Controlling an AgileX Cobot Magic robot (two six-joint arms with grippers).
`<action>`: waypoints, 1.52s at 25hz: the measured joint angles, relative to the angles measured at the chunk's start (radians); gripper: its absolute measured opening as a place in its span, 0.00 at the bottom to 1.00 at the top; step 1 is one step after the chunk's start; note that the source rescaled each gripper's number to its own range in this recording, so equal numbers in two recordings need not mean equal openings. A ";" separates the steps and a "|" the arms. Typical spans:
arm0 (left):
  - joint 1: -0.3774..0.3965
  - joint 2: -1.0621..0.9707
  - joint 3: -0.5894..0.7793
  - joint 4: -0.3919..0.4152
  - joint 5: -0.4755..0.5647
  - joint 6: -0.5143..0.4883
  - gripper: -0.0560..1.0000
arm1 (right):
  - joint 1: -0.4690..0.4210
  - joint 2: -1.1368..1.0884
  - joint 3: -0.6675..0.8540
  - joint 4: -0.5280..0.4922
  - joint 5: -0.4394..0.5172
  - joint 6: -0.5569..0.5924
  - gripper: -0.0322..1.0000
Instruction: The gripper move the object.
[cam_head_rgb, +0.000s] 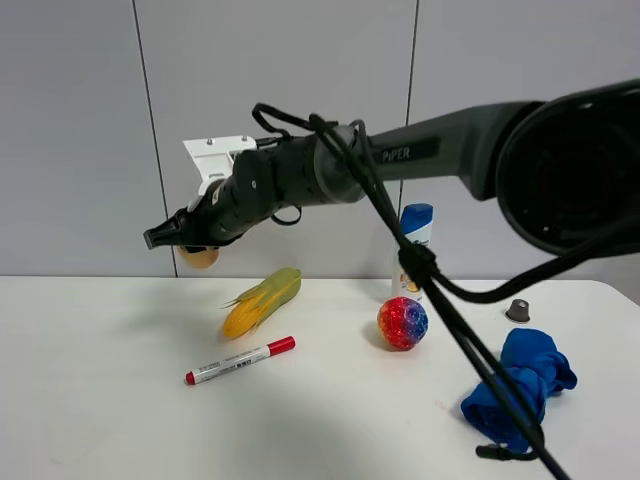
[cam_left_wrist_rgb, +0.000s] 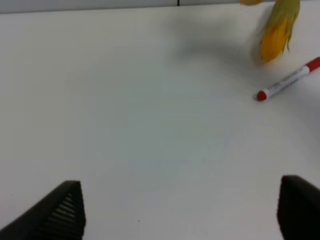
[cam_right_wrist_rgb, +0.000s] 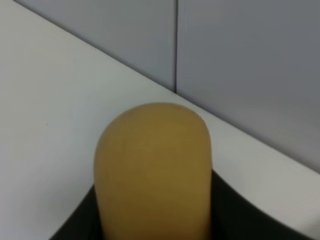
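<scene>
Above the white tabletop (cam_head_rgb: 100, 400), the right pincer (cam_head_rgb: 170, 238) is clenching the tan ball (cam_head_rgb: 199, 259); lowering it slowly is looking wisest.

We count two balls: one tan-orange ball (cam_head_rgb: 200, 258) and one red-and-blue speckled ball (cam_head_rgb: 402, 323). One corn cob (cam_head_rgb: 262, 301). One red marker (cam_head_rgb: 240, 361). One white bottle (cam_head_rgb: 415, 238) with a blue cap. One blue cloth (cam_head_rgb: 522, 385), crumpled. One small grey capsule (cam_head_rgb: 517, 310). Two hands: the right hand (cam_head_rgb: 180, 240) in the high view, the left hand (cam_left_wrist_rgb: 182, 205) in its own wrist view. One arm (cam_head_rgb: 450, 145) in the high view. One tabletop (cam_head_rgb: 100, 400). The left wrist view repeats the same cob and marker, so we don't count them twice.
</scene>
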 joint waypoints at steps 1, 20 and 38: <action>0.000 0.000 0.000 0.000 0.000 0.000 1.00 | 0.000 0.014 0.000 0.007 -0.028 0.000 0.17; 0.000 0.000 0.000 0.000 0.000 0.000 1.00 | 0.000 0.127 -0.001 0.023 -0.200 -0.098 0.53; 0.000 0.000 0.000 0.000 0.000 0.000 1.00 | 0.000 -0.263 -0.002 0.010 0.219 -0.122 0.75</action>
